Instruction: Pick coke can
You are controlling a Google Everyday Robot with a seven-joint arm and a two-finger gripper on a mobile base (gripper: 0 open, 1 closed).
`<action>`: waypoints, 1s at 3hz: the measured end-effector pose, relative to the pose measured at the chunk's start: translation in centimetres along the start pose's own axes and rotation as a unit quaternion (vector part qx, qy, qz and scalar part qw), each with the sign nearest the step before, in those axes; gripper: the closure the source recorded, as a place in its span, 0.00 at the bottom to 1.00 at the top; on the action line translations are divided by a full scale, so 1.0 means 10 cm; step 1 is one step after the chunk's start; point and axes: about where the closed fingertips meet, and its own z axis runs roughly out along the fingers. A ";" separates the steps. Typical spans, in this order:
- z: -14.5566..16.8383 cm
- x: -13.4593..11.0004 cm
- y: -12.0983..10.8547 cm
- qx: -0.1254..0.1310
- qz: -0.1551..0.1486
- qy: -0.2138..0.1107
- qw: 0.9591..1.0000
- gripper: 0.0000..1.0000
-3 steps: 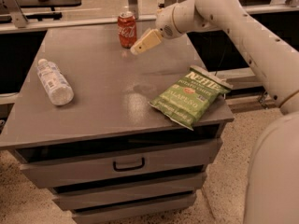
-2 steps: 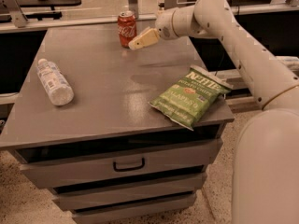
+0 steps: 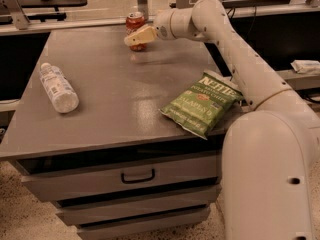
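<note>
The coke can (image 3: 135,21) is a small red can with a silver top. It stands upright at the far edge of the grey table (image 3: 110,99), near the middle. My gripper (image 3: 134,37) reaches in from the right at the can's height. It crosses in front of the can's middle, so only the can's top and its base show.
A clear plastic bottle with a white label (image 3: 58,87) lies on its side at the table's left. A green chip bag (image 3: 201,105) lies at the right front edge. My white arm (image 3: 235,59) spans the table's right side. Drawers (image 3: 137,176) sit below the tabletop.
My gripper has moved left from beside the can until it overlaps the can's middle. The can, the bottle and the bag have stayed in place.
</note>
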 end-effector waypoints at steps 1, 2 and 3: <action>0.21 -0.04 0.13 -0.010 0.012 0.007 1.000 0.00; 0.32 0.00 0.16 -0.002 0.021 0.021 1.000 0.18; 0.32 0.03 0.11 0.014 0.019 0.027 0.999 0.42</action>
